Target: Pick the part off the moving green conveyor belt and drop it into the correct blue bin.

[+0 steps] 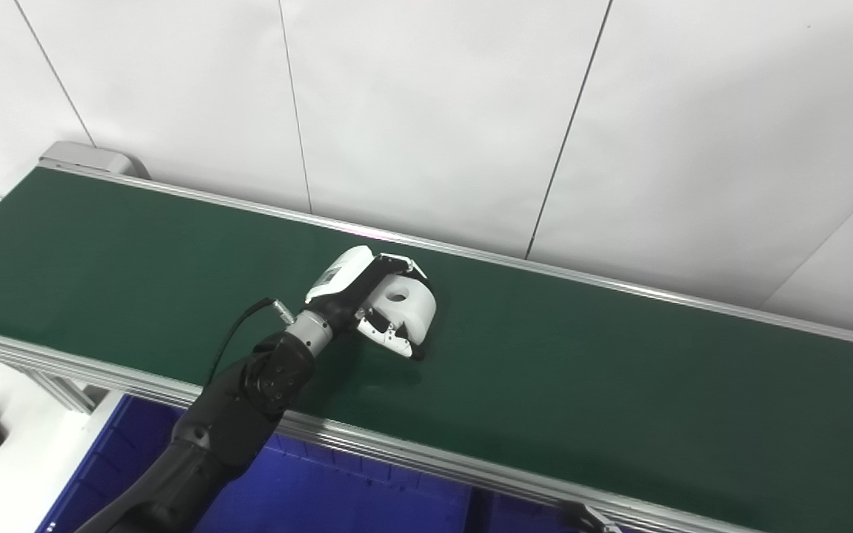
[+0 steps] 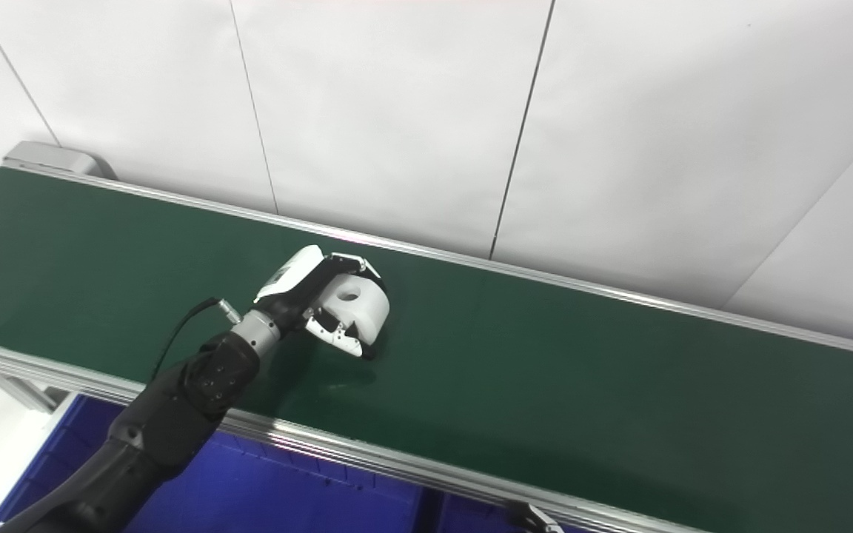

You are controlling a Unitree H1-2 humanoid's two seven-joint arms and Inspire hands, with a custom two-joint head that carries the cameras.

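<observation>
In the middle of the picture, on the green belt (image 1: 619, 385), the left hand (image 1: 367, 296) wraps its fingers (image 1: 397, 340) around the white part (image 1: 408, 303). Blue bins (image 1: 338, 496) sit at the bottom, below the belt's near edge.

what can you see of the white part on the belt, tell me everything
The white part is a chunky, rounded block that looks like matte plastic, with a round hole in its upper face. It sits about midway across the green conveyor belt, and whether it rests on the belt or is just lifted cannot be told. The left hand is closed around it, fingers wrapping its near side and others over its far top edge. Nothing else touches it.
</observation>
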